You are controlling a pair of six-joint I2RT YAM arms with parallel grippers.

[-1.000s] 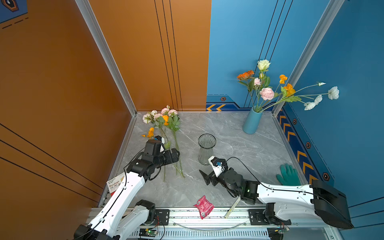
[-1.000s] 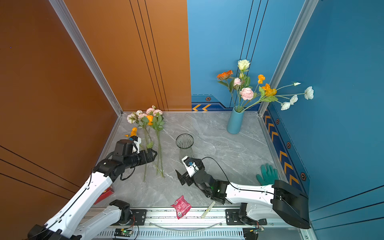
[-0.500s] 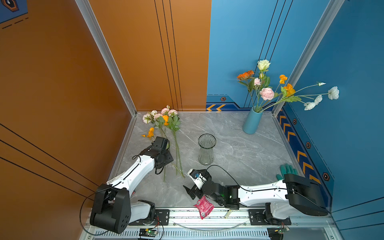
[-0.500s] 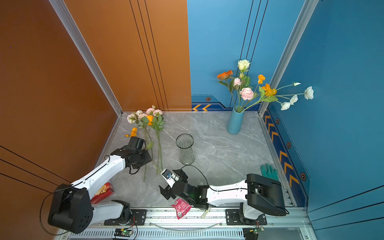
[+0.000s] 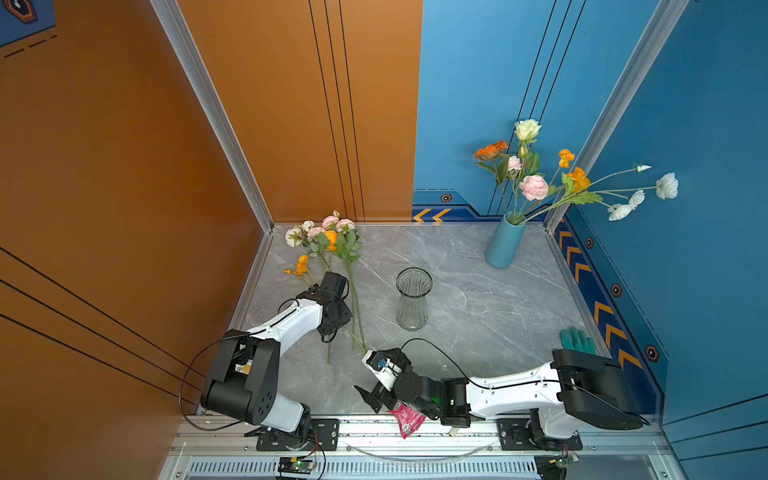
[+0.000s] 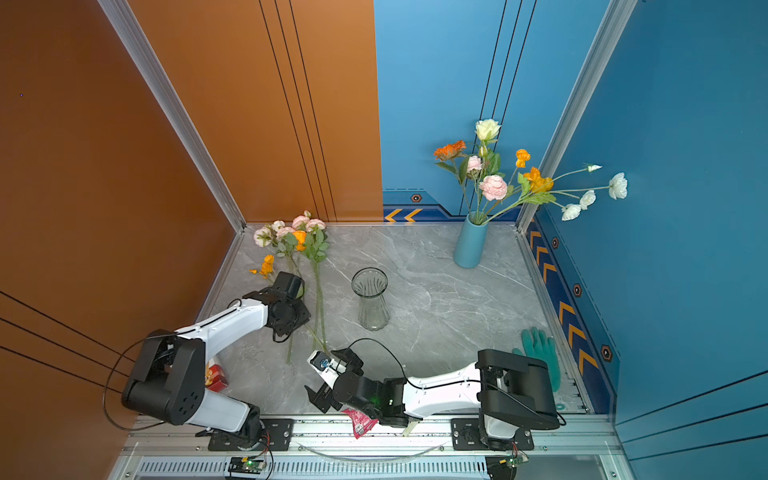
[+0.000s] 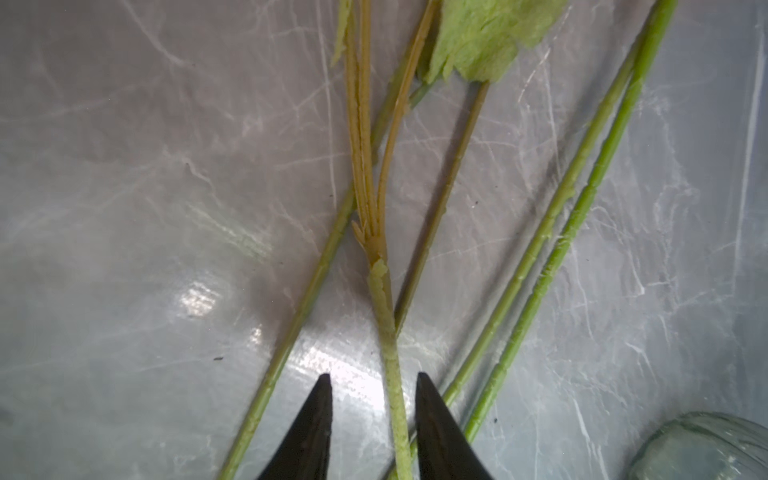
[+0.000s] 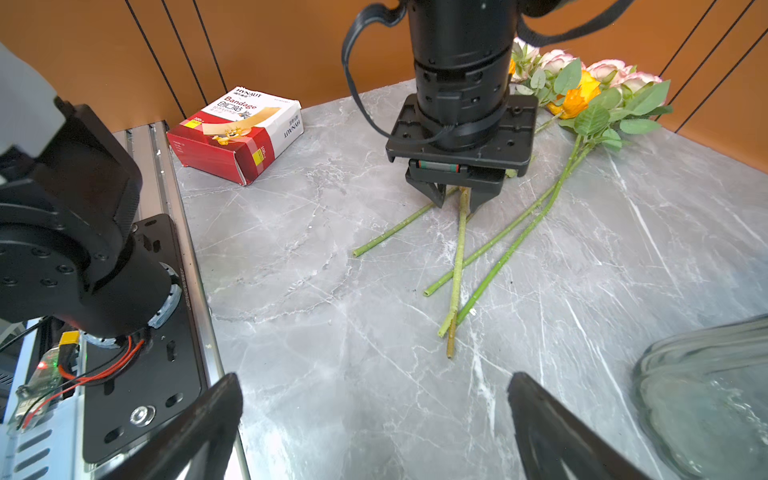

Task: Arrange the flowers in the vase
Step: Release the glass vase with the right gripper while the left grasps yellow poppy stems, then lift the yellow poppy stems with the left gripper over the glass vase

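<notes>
Left wrist: flower stem (image 7: 392, 374) sits within parted left hand (image 7: 372, 375), ungripped.

Grey white-veined table (image 5: 478, 299); pink, orange flowers (image 5: 328, 237), green stems (image 7: 390, 353); teal glove (image 5: 577, 340); red-white box (image 8: 237, 129).

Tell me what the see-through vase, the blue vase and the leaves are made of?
The see-through vase looks like glass: clear, ribbed, with shiny glints. The blue vase is opaque, smooth and matte, maybe ceramic or plastic; I cannot tell which. A leaf seen close up looks like cloth, fuzzy with a frayed edge, so probably fake.
</notes>
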